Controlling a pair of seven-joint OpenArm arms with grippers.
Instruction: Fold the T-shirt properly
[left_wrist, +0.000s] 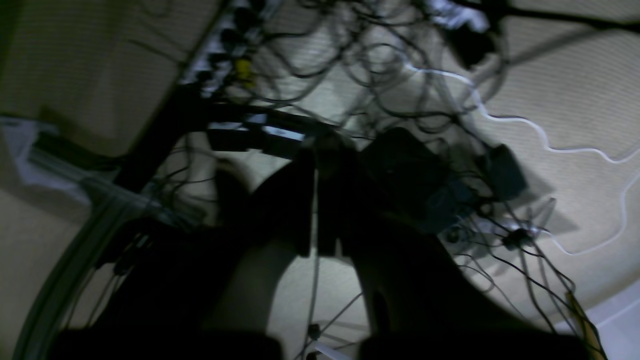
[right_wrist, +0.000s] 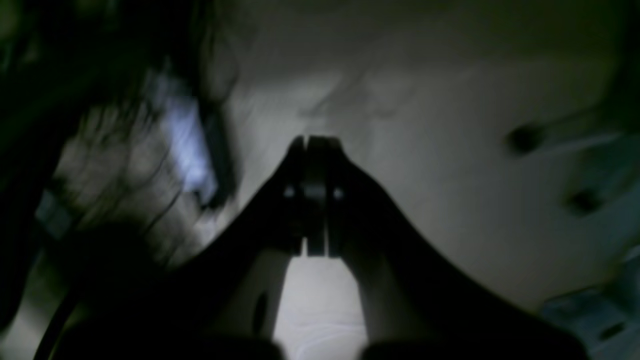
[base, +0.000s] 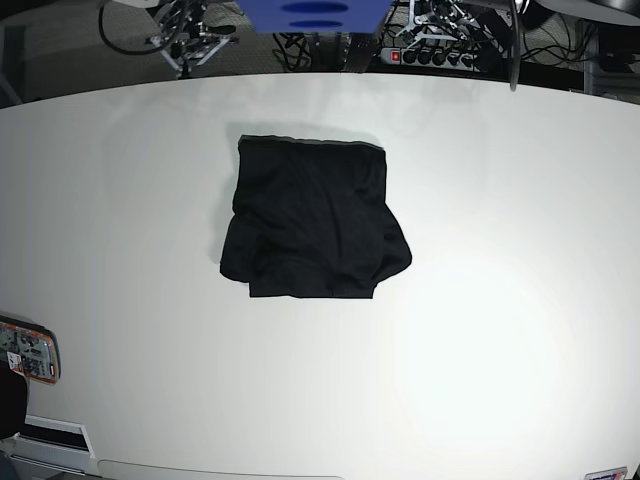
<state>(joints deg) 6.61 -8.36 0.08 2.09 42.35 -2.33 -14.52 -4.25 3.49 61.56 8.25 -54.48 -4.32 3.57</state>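
The black T-shirt (base: 315, 225) lies folded into a rough rectangle on the white table (base: 500, 260), about in the centre, with its lower edge wider and slightly rumpled. Parts of both arms show at the top edge of the base view. In the left wrist view my left gripper (left_wrist: 316, 150) is shut with nothing between its fingers, hanging over a floor covered in cables. The right wrist view is dim and blurred. There my right gripper (right_wrist: 312, 141) is also shut and empty, above a pale surface. The T-shirt appears in neither wrist view.
A tangle of black cables (left_wrist: 380, 80) and one white cable (left_wrist: 530, 125) lie under the left gripper. A blue object (base: 315, 14) and a power strip (base: 430, 57) sit behind the table's far edge. A small orange-edged device (base: 28, 352) rests at the front left edge.
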